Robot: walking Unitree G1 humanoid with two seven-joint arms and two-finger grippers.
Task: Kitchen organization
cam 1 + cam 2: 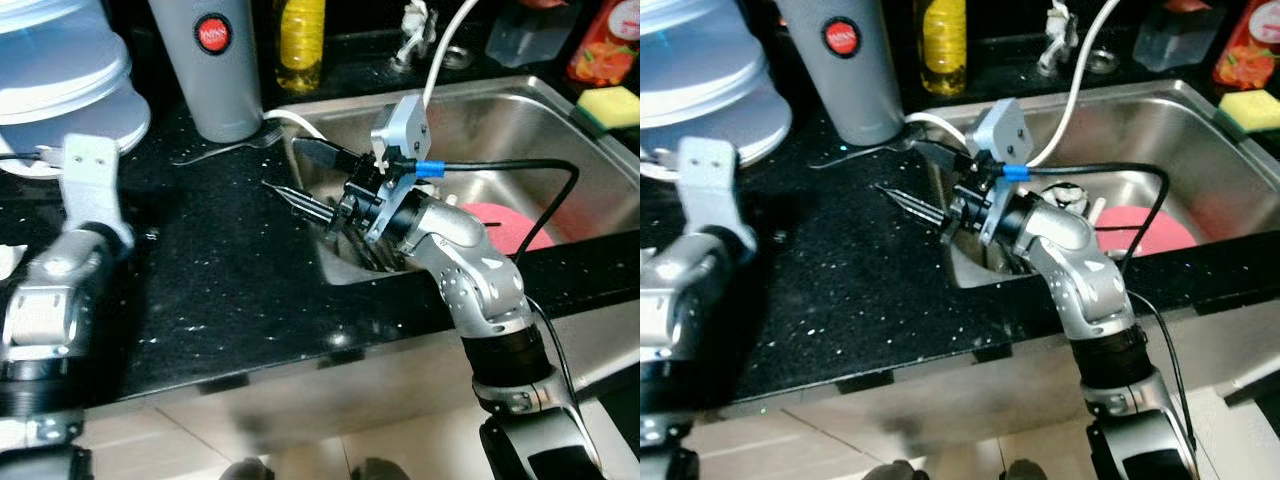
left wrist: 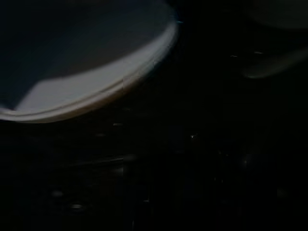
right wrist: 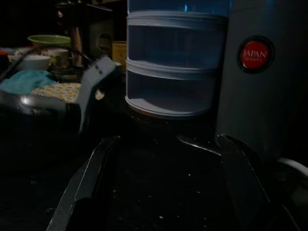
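My right gripper [image 1: 283,166] hovers open over the black counter [image 1: 230,280] at the sink's left edge, with nothing between its fingers. A metal fork [image 1: 215,150] lies on the counter just beyond its tips, at the foot of a grey tumbler [image 1: 215,60] with a red badge. In the right wrist view the two fingers [image 3: 82,183] stand wide apart, facing the tumbler [image 3: 260,72] and a stack of translucent containers [image 3: 173,62]. My left arm [image 1: 85,200] is moving at the counter's left, by the same stack [image 1: 60,70]. The dark left wrist view shows a white container rim [image 2: 96,91].
The steel sink [image 1: 520,95] lies to the right, with a pink plate [image 1: 500,225] in it. A yellow sponge [image 1: 610,105] sits on its far right rim. A yellow bottle [image 1: 300,40] and a white hose [image 1: 440,50] stand behind the sink.
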